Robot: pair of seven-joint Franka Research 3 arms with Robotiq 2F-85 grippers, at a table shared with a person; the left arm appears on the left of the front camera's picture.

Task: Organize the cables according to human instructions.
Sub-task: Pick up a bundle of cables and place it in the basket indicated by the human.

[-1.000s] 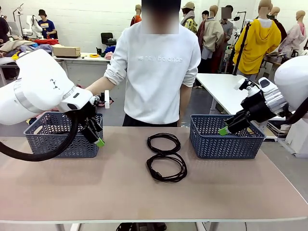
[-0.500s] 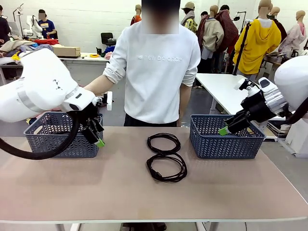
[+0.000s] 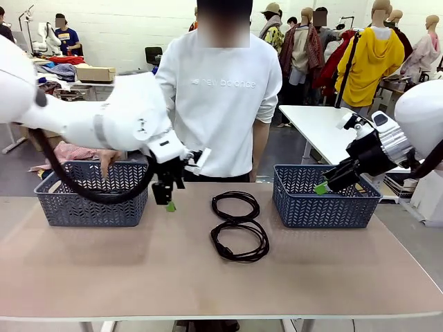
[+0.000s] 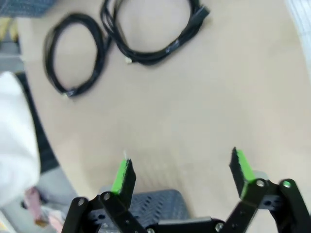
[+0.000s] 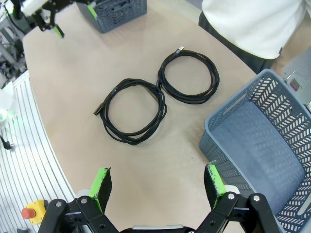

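Both cables sit mid-table, two black loops touching like a figure eight: the far cable [image 3: 214, 205] towards the person [image 3: 221, 104], the near cable [image 3: 239, 259] on the robot's side. From the front the left gripper [image 3: 169, 201] hangs edge-on, well above the tabletop, between the left basket [image 3: 90, 207] and the loops, and you cannot read its claw from here. The left wrist view settles it, showing the left gripper [image 4: 182, 172] with green pads spread wide and nothing between them, and both loops lying ahead on the tan table [image 4: 194, 111].

Over on the right, the right gripper [image 3: 322, 187] hovers at the near left corner of the right basket [image 3: 325, 211]. Its own camera shows the right gripper [image 5: 158, 187] with the claw spread and empty, and it looks down into the right basket [image 5: 228, 110] to the grey floor, which the front view hides behind the wall. It also picks out a plug end on the near cable [image 5: 129, 138] and a tip on the far cable [image 5: 189, 100].

The left arm's black hose [image 3: 90, 196] drapes across the left basket, and the person's hand [image 3: 107, 161] sits at its far rim.
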